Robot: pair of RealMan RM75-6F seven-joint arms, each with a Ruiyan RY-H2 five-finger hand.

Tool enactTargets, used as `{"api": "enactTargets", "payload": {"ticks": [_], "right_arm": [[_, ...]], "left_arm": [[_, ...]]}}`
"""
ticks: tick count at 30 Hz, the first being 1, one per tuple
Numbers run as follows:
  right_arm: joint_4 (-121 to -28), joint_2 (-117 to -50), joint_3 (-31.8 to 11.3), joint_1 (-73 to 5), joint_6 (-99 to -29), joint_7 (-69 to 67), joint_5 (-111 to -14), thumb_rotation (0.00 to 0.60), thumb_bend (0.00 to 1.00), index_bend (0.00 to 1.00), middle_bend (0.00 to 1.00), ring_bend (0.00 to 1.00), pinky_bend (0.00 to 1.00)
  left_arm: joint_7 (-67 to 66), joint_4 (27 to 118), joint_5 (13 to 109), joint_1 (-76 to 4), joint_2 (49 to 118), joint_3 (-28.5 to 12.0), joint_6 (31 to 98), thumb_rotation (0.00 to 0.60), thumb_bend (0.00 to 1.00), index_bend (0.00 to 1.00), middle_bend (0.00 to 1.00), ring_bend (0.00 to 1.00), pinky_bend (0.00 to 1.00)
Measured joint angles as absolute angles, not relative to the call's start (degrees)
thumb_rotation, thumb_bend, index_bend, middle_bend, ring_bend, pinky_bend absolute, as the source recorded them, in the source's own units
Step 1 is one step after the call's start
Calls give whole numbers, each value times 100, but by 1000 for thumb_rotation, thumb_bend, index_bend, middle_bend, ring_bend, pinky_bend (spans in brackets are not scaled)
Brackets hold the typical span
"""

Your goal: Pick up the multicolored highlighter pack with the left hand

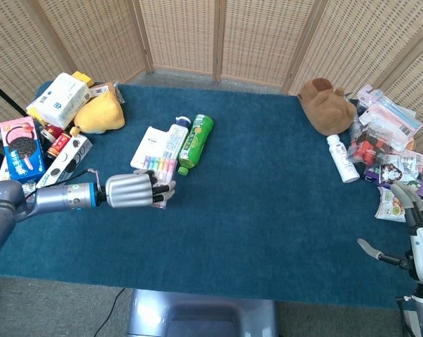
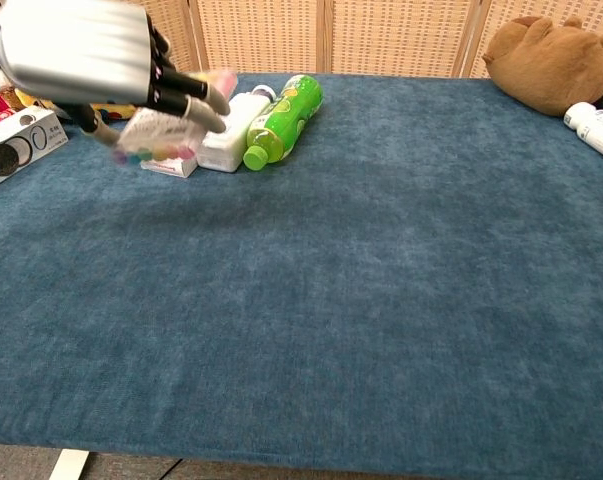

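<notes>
My left hand grips the multicolored highlighter pack and holds it in the air above the blue table, its fingers curled over the top of the pack. The pack's pastel caps show past the fingers in the head view. In the chest view the pack hangs tilted under the hand, in front of the white box. My right hand is at the table's right edge, far from the pack; its fingers are open and empty.
A white box, a white bottle and a green bottle lie just behind the left hand. Snack boxes and a yellow plush crowd the far left. A brown plush and packets sit at the right.
</notes>
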State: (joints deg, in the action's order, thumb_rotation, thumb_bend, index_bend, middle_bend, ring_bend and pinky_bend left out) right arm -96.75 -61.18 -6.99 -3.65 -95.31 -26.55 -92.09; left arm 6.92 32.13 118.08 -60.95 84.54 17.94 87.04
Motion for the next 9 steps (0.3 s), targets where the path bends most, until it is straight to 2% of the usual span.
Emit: {"api": "enactTargets", "payload": {"ticks": [9], "right_arm": [[-9697, -6078, -700, -339, -9579, -2672, -9215, 600, 92, 0, 0, 0, 0]], "left_arm": [[-31, 4674, 11728, -6358, 7500, 1575, 8392, 600, 0, 826, 727, 688, 742]]}}
